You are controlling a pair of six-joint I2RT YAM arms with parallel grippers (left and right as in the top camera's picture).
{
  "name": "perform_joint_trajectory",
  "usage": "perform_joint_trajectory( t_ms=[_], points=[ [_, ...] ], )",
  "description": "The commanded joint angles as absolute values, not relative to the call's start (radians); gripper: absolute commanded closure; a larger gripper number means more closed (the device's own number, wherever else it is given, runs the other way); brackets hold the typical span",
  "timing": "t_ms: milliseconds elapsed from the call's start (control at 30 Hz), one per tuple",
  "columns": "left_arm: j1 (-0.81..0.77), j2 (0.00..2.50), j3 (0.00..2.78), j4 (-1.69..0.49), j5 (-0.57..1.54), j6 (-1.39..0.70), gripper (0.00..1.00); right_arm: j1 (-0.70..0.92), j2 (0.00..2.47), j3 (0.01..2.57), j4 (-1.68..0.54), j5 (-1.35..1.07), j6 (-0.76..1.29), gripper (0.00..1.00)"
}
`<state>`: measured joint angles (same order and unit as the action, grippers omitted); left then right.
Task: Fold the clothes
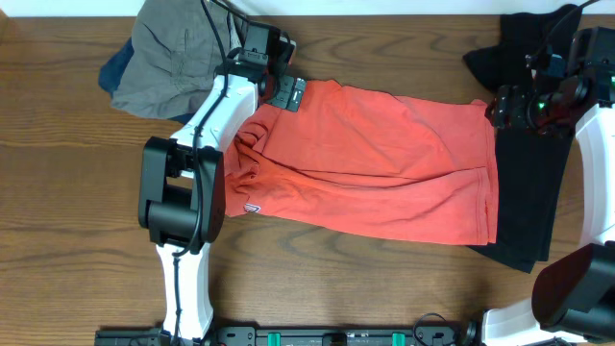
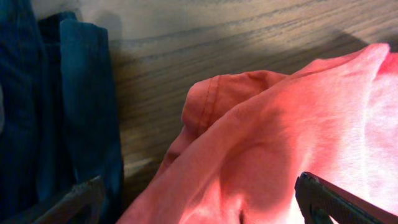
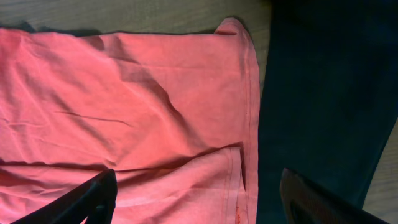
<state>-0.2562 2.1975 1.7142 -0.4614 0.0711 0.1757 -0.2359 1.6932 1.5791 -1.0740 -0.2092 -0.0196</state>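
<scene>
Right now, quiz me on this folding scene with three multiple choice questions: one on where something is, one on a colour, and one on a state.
1. In the overhead view, the grey-khaki garment lies at: A the upper left; B the lower right; C the centre.
2. The garment next to the coral-red T-shirt, on the right arm's side, is: A white; B black; C yellow.
3. The right gripper is: A open; B shut on fabric; C out of view.

Answers:
1 A: it is bunched in the top-left corner of that view.
2 B: the black shirt runs along the T-shirt's edge there.
3 A: the right wrist view shows its fingers wide apart over the cloth, holding nothing.
</scene>
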Motion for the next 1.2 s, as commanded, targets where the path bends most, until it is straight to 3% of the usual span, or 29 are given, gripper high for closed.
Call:
perform_joint_trajectory(
  t_ms=[0,267,333,400,467,700,1167],
  points=[
    [-0.252,2.236,1.735,-0.456,0.051,0.253,0.03,-0.227,1.689,1.589,-1.068,-0.214,-0.035,0.2],
    [-0.24,2.255,1.735,-0.45,0.051,0.296,0.11,-0.227,1.689,1.589,-1.055,-0.214,-0.035,0.21],
    [-0.238,2.255,1.735,-0.444,0.051,0.295,0.21,-0.227,1.689,1.589,-1.054,-0.214,-0.035,0.22],
    [-0.237,2.255,1.735,-0.441,0.051,0.295,0.43,-0.227,1.689,1.589,-1.052,-0.214,-0.035,0.23],
    [-0.237,2.255,1.735,-0.44,0.051,0.295,0.58,-0.227,1.689,1.589,-1.051,-0.213,-0.035,0.24],
    [-0.237,2.247,1.736,-0.474,0.051,0.291,0.92,-0.227,1.689,1.589,-1.051,-0.213,-0.035,0.28],
    [-0.237,1.962,1.768,-0.784,0.014,0.179,0.94,-0.227,1.689,1.589,-1.055,-0.213,-0.035,0.39]
  ],
)
